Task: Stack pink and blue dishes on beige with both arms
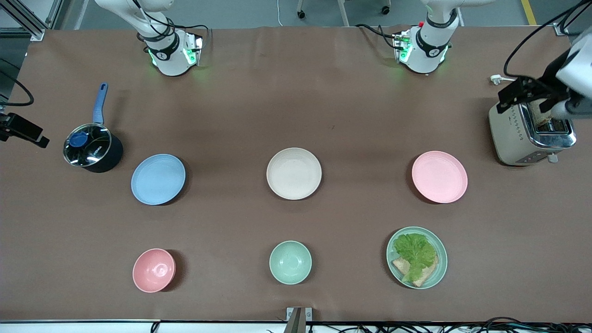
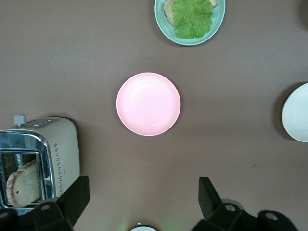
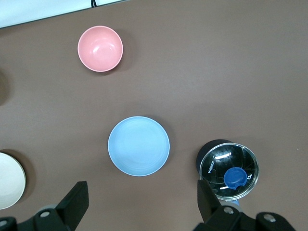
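The right gripper [image 3: 139, 204] is seen at the view's edge at the right arm's end of the table, held high with its fingers spread wide and nothing between them. The blue plate [image 1: 158, 179] lies directly below it, flat on the brown table [image 1: 296, 101], just beside a lidded saucepan [image 1: 92, 149] and well apart from a small pink bowl [image 1: 154, 270] nearer the front camera.

The beige plate [image 1: 294, 173] is set between the two grippers, empty, with a pale green bowl [image 1: 290, 262] nearer the camera.

The left gripper [image 2: 143, 202] is held up over the table at the left arm's end, jaws likewise spread and empty. The pink plate [image 1: 439, 176] lies below it, near a toaster [image 1: 527, 134] holding bread, and apart from a green plate of lettuce and bread [image 1: 416, 257].

Neither plate has been lifted yet. Both are judged light, stiff and matte, so a fair grip is expected, though the shallow walls offer little to pinch. Each is best taken at the raised rim, one finger inside and one outside, on the edge nearest its gripper. Tilting is likely once lifted from one side, so a firm pinch and a low, level carry to the beige plate are called for.
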`<state>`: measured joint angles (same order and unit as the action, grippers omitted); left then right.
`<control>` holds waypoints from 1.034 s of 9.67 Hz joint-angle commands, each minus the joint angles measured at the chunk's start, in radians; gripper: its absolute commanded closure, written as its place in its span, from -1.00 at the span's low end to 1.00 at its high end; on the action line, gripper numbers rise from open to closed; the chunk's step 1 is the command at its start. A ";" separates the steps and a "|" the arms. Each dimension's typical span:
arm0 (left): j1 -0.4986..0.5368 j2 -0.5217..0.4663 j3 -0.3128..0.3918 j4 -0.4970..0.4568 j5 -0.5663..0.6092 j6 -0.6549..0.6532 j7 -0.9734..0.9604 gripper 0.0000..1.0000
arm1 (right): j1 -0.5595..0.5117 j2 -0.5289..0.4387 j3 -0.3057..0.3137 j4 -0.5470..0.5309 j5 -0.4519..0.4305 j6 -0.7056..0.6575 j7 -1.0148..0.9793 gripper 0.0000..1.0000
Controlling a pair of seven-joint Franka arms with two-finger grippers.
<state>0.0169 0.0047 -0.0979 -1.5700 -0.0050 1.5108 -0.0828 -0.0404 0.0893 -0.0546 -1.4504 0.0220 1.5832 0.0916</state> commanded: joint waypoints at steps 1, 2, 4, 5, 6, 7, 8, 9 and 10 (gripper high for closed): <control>0.046 0.104 -0.008 -0.082 0.022 0.117 0.021 -1.00 | -0.029 0.021 -0.005 -0.081 -0.001 0.023 -0.126 -1.00; 0.051 0.124 -0.006 -0.175 0.023 0.241 0.031 -1.00 | -0.044 0.021 -0.004 -0.214 0.007 0.164 -0.165 -1.00; 0.090 0.200 -0.006 -0.309 0.025 0.459 0.078 -1.00 | -0.032 0.024 -0.005 -0.489 0.013 0.509 -0.182 -1.00; 0.100 0.242 -0.005 -0.330 0.048 0.512 0.116 -1.00 | -0.026 0.055 -0.005 -0.589 0.012 0.629 -0.205 -1.00; 0.133 0.282 -0.006 -0.350 0.062 0.563 0.158 -1.00 | -0.021 0.113 -0.004 -0.649 0.012 0.750 -0.225 -1.00; 0.168 0.329 -0.008 -0.370 0.062 0.624 0.187 -0.99 | -0.019 0.181 -0.004 -0.692 0.012 0.861 -0.269 -1.00; 0.176 0.354 -0.008 -0.405 0.062 0.696 0.192 -0.94 | -0.026 0.241 -0.004 -0.737 0.013 0.970 -0.301 -1.00; 0.176 0.382 -0.008 -0.439 0.062 0.759 0.192 -0.85 | -0.021 0.277 -0.002 -0.769 0.013 1.048 -0.305 -1.00; 0.181 0.405 -0.006 -0.464 0.062 0.823 0.193 -0.78 | -0.026 0.292 -0.002 -0.772 0.013 1.063 -0.306 -1.00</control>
<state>0.1957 0.3722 -0.0977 -1.9855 0.0400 2.2529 0.1085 -0.0603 0.3806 -0.0599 -2.2038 0.0255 2.6196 -0.1892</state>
